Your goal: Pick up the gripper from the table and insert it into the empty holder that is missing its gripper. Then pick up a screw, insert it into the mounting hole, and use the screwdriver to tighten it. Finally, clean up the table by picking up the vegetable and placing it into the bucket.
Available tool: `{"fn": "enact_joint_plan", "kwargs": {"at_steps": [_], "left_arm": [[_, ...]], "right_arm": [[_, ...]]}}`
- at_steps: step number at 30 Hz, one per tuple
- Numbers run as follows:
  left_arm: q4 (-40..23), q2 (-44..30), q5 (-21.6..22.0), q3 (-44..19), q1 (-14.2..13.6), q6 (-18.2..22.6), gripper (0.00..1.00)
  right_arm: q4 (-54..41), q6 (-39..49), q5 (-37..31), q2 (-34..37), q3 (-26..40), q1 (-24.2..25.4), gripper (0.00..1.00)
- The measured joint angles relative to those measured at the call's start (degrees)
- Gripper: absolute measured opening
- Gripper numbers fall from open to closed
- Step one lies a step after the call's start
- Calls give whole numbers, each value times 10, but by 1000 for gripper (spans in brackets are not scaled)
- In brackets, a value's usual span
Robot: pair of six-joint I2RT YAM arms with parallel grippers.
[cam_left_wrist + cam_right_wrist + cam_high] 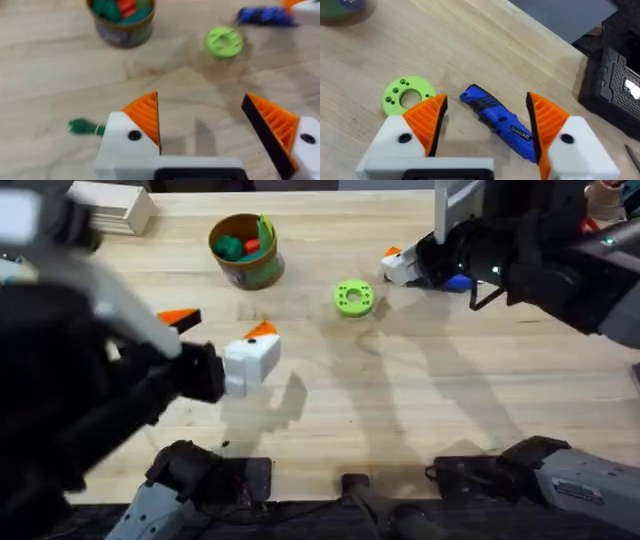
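Overhead view: light wooden plank table (420, 400) with the round orange-rimmed, yellow-green bucket (245, 252) at the far left-centre, already holding toy pieces, and a bright green round disc with holes (353, 298) near the middle. The left gripper (222, 340), white with orange ribbed pads, hangs above the near-left table. The right gripper (400, 264) is low at the far right, a patch of blue beside it.

Left wrist view: left gripper (202, 125) spread wide, nothing between its pads. The small dark-green toy vegetable (85, 128) lies on the table just beside one white finger, outside the gap and partly hidden; the bucket (121, 20) stands well beyond it.

Right wrist view: right gripper (487, 120) likewise wide open and empty, with the bright blue pen-shaped screwdriver (497, 122) lying slantwise on the table under the gap, the green disc (407, 95) just beside one pad.

Judged step: clearing the vegetable. Good practice would be to shift the left gripper sideways until the vegetable lies centred between the pads, descend to the table, close on its thicker part, then lift clear of the bucket rim before release.
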State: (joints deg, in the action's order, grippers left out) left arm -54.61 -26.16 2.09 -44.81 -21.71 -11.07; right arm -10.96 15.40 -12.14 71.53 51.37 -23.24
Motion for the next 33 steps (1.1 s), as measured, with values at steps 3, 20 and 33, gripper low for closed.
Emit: {"fn": "enact_joint_plan", "kwargs": {"at_steps": [3,20,33], "left_arm": [[-25,-81,23,-42,0,-8,987],[-150,-288,189,-67,127,-420,987],[-26,-412,122,-47,312,-421,987]], "right_arm": [[0,0,0,0,0,0,901],[-16,0,0,0,0,0,901],[-20,0,0,0,0,0,900]]}}
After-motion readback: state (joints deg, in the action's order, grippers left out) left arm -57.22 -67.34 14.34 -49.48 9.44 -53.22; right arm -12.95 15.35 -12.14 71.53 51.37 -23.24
